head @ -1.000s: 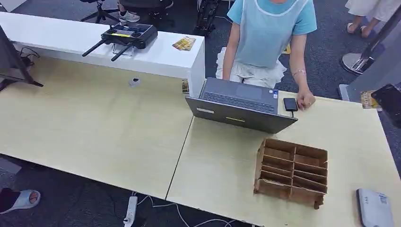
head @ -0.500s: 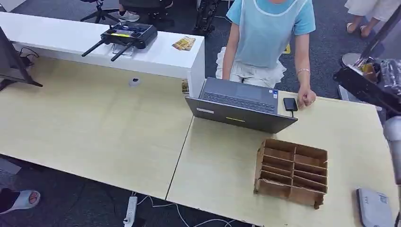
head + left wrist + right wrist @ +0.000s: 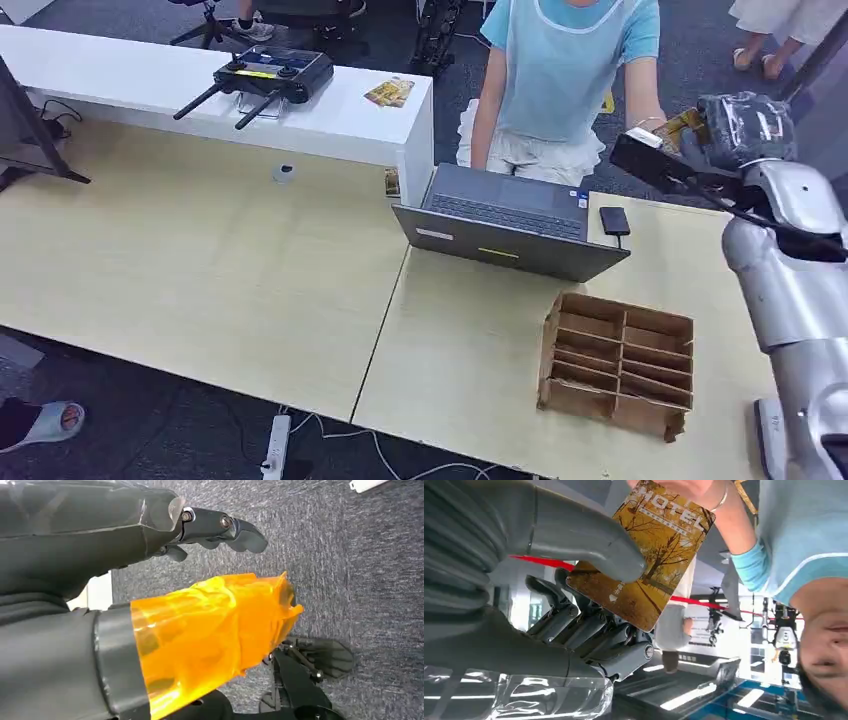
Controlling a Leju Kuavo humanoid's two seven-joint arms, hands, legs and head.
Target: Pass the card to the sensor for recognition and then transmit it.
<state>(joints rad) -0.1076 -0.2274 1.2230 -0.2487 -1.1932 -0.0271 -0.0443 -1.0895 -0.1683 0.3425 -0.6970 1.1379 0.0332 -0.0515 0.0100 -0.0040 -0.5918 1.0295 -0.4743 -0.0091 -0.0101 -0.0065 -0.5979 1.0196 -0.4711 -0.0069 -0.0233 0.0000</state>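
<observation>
Right hand [image 3: 574,615] nearest: thumb presses the card [image 3: 641,555] against the curled dark fingers [image 3: 589,630], a pinch hold, card face out and printed HOTEL. A person's hand [image 3: 689,490] also touches the card's far edge, so this reads as the hand-over step; the person is receiving the card. In the head view the right hand [image 3: 745,130] is raised beyond the laptop [image 3: 510,225], to the laptop's right and above the table [image 3: 200,270], the card [image 3: 683,128] at its fingertips. The small black device [image 3: 614,221] just beside the laptop is possibly the sensor. Next move: let the person take the card. Left hand [image 3: 150,580] hangs over carpet, fingers loosely apart, holding nothing.
</observation>
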